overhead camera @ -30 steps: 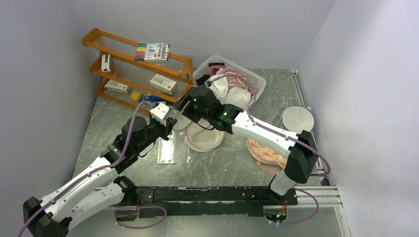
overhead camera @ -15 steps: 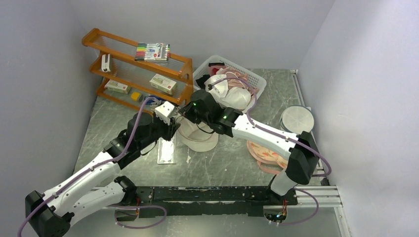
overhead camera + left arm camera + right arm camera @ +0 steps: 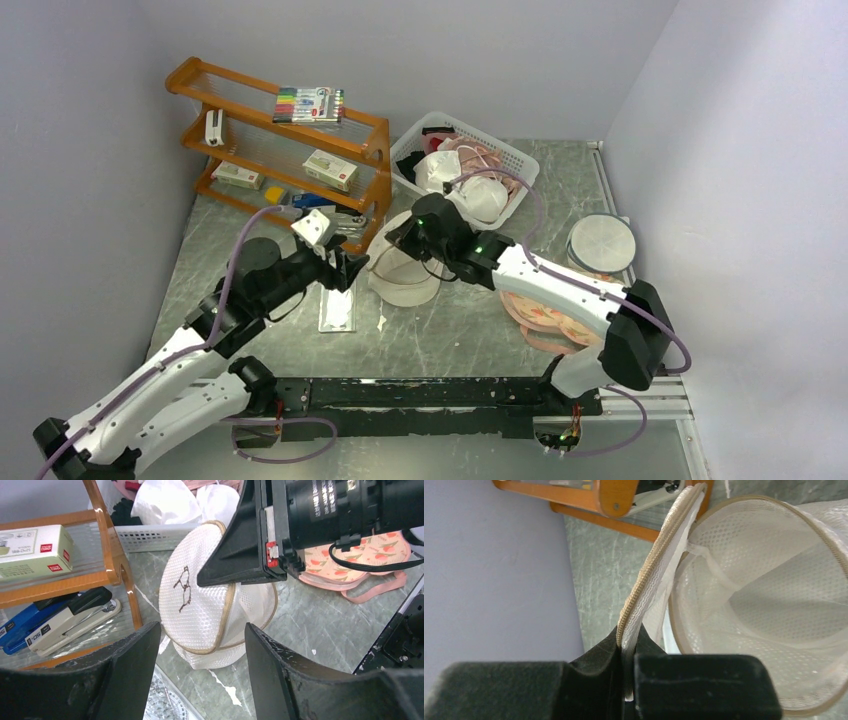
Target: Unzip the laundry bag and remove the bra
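The right hand (image 3: 625, 647) is pressed together. Its two black fingers pinch the beige zip rim (image 3: 644, 585) of the laundry bag (image 3: 200, 605) at the edge of the round flap. The flap stands up on edge from that grip. Its cream-white mesh face, marked with a small dark emblem (image 3: 183, 587), is turned toward the left hand. Just below the right hand, the rest of the bag sits open on the grey marbled surface (image 3: 450, 330) with its mesh inside showing. What lies inside cannot be made out.

The left hand (image 3: 202, 632) is spread and holds nothing. Its fingers point at the lifted flap just ahead and do not touch it.

Beside the left hand stands an orange shelf rack (image 3: 280, 130). A stapler (image 3: 75, 617) lies on a lower shelf and a white box (image 3: 32, 550) on the shelf above it. Behind the right hand, a white slotted basket (image 3: 505, 165) holds white and pink fabric. Back along the right arm, peach fruit-patterned pads (image 3: 370, 550) lie on the surface. A plain grey round disc (image 3: 601, 240) sits beyond them, well apart from the bag.
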